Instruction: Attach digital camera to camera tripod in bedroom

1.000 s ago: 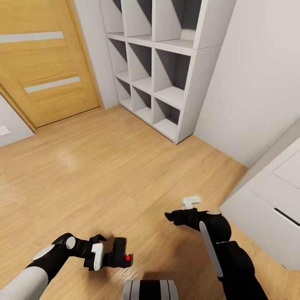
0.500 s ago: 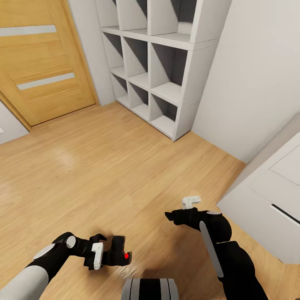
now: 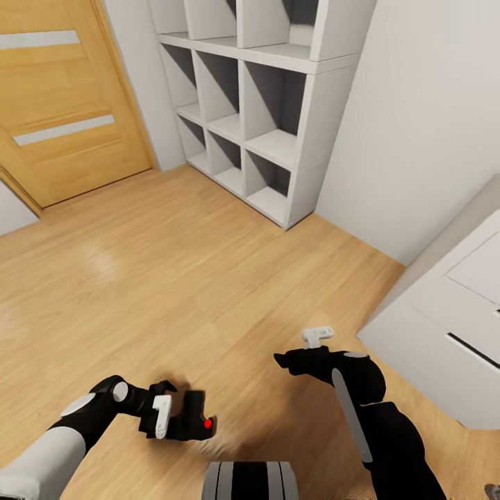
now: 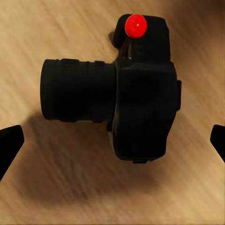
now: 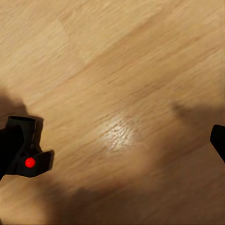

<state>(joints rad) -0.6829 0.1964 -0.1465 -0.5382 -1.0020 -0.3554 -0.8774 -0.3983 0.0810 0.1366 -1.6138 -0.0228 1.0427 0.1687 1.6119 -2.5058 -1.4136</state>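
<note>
The digital camera (image 3: 192,417), black with a red button, rests on the wood floor at the lower left, by my open left gripper (image 3: 173,415). In the left wrist view the digital camera (image 4: 126,91) lies between the two fingertips (image 4: 10,143), lens sideways, its shadow on the floor below. My right gripper (image 3: 292,355) is held out at the lower right, open and holding nothing. The right wrist view looks down on the floor, with a fingertip (image 5: 218,139) at each side of the frame and the digital camera (image 5: 26,152) off to one side. The camera tripod is out of view.
A white cube shelf (image 3: 271,104) stands against the far wall, with an oak door (image 3: 62,104) to its left. A white drawer unit (image 3: 437,340) juts in close on the right. Light wood floor (image 3: 173,264) stretches ahead between them.
The whole view has shifted: shelf and door slid left and up, so the camera moved. The left gripper moved only slightly; the digital camera slid left and up with the floor. The right arm keeps its pose.
</note>
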